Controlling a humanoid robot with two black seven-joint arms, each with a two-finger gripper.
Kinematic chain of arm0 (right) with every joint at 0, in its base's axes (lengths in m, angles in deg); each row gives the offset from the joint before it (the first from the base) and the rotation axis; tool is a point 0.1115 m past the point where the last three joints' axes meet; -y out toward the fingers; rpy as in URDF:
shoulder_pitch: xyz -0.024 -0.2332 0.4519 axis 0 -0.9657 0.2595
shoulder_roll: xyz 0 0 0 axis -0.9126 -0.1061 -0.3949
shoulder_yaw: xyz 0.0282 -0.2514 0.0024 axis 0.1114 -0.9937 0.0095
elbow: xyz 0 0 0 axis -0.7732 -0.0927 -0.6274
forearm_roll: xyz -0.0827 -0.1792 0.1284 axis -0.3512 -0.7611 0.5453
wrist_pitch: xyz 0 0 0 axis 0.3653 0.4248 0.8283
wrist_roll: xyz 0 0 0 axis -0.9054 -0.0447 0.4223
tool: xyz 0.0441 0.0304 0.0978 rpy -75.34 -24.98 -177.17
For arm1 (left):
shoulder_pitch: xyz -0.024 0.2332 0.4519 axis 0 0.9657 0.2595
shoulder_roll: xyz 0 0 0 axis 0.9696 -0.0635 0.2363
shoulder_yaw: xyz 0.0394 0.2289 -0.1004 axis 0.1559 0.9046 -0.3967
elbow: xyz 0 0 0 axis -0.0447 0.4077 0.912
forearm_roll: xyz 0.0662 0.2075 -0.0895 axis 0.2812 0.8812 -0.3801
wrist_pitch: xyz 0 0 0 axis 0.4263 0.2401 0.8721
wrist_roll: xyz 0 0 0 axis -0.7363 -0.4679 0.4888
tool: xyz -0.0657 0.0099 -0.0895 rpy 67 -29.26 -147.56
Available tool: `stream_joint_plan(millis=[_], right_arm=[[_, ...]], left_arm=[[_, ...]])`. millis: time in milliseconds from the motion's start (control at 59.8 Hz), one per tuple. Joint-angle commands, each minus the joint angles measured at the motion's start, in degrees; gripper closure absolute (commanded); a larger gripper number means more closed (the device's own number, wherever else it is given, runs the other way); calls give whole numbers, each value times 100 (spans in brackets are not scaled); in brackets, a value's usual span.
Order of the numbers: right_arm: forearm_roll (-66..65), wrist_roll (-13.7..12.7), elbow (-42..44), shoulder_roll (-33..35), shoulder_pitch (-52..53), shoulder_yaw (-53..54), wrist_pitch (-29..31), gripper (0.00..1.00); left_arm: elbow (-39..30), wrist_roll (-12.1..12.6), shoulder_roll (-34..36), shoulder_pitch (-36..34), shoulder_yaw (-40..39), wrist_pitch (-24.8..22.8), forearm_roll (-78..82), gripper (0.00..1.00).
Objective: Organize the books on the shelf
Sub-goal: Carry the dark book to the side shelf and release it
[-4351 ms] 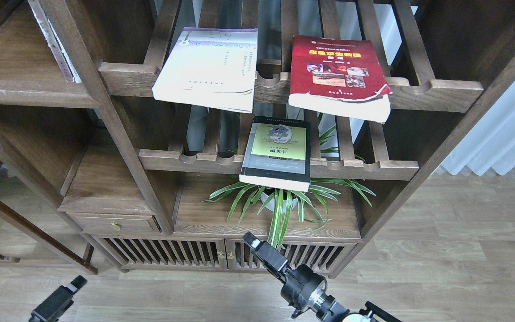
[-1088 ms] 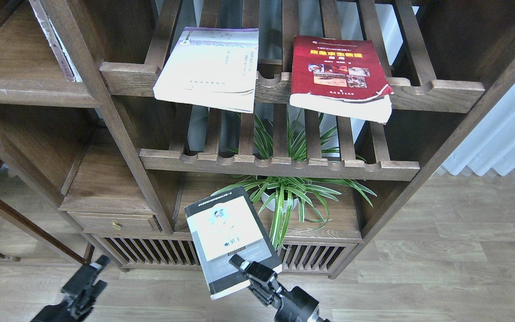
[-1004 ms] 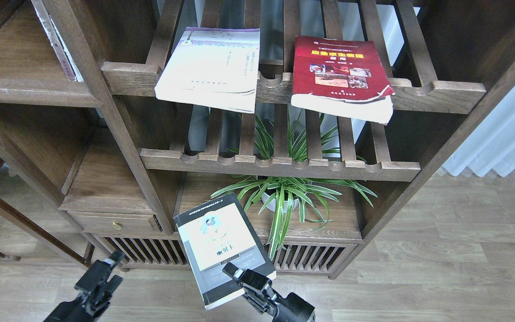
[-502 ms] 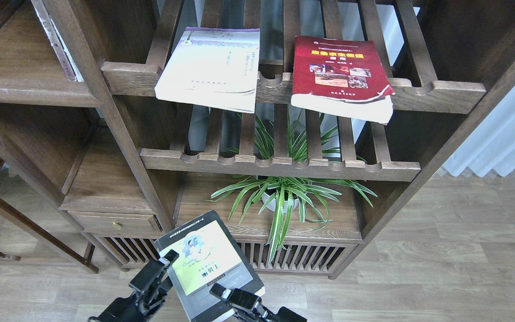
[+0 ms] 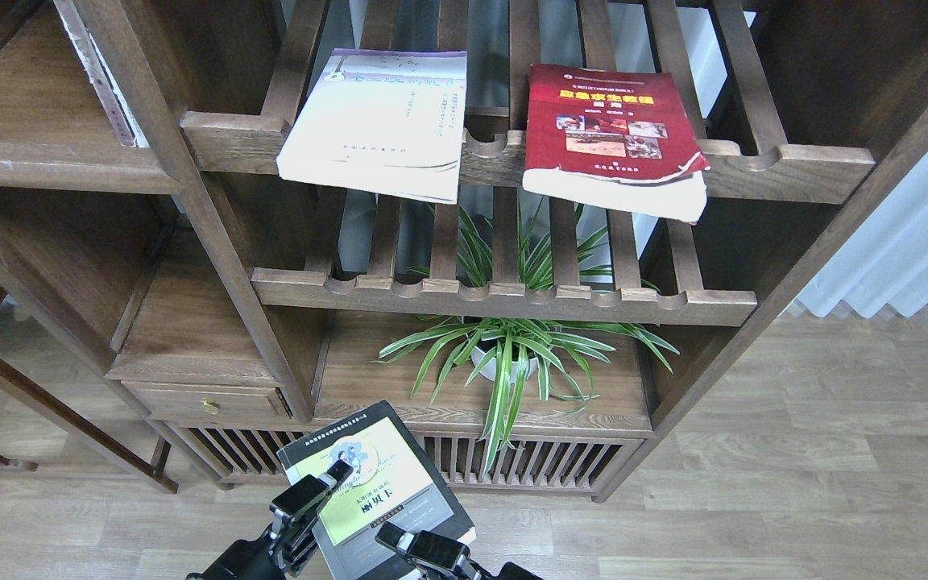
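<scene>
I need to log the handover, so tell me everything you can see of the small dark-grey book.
The dark-grey book is a paperback with a lime-green panel bearing a small picture and dark title text, and a grey band beneath. It is held in the air in front of the cabinet, low in the view, cover up and turned askew. The right end effector grips its near edge; the left end effector is at its left edge, fingers over the cover.

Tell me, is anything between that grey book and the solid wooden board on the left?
Nothing visible. The grey book is at the bottom of the view with the left gripper and right gripper at its edges. The board lies up-left, its top bare, with open air between.
</scene>
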Motion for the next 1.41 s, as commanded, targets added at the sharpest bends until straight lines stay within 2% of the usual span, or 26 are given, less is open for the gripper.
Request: stream_joint_plan(millis=[0,50,67,268,418,469,536,586,703,854,921,937,1071,1172,1238,1389], right_arm=[[-177,77,-2,-1,-5,-38,0,1],[-177,86,-2,-1,-5,-73,0,0],[-203,77,15,-1,-5,-99,0,0],[-212,77,103,-1,-5,-82,0,0],[-212,68,270,-1,-14,-91,0,0],[-212,59,341,-1,-14,-91,0,0],[-212,51,464,-1,-14,-99,0,0],[-221,42,490,-1,-14,-108,0,0],[-221,42,499,-1,-14,-108,0,0],[-221,33,499,-1,-22,-99,0,0],[-221,33,499,-1,-31,-99,0,0],[-221,24,499,-1,-31,-108,0,0],[-221,24,499,-1,-40,-152,0,0],[-221,15,499,-1,-66,-152,0,0],[-221,15,499,-1,-84,-152,0,0],[-221,15,499,-1,-110,-152,0,0]], left_arm=[[-70,49,240,51,-236,0,-3,98],[-114,66,424,104,-429,0,-3,98],[-279,75,625,226,-760,0,-3,98],[-1176,101,1487,753,-2335,0,14,98],[-1783,172,1840,1141,-3777,0,58,98],[-1880,286,1875,1150,-4164,0,76,98],[-2047,681,1919,1150,-4814,0,93,98],[-2170,883,1928,1123,-5165,0,102,98],[-2381,1103,2138,1053,-5624,0,137,98],[-2338,1402,2376,412,-6318,0,585,98],[-2267,1587,2376,-98,-6652,0,1182,98],[-2206,1639,2341,-612,-6826,0,1862,98],[-2048,1666,2104,-1635,-6942,0,3168,97],[-1898,1824,1753,-2443,-7021,0,4029,97],[-1837,1929,1621,-2839,-7048,0,4477,97],[-1573,1943,1348,-3605,-7048,0,5252,97]])
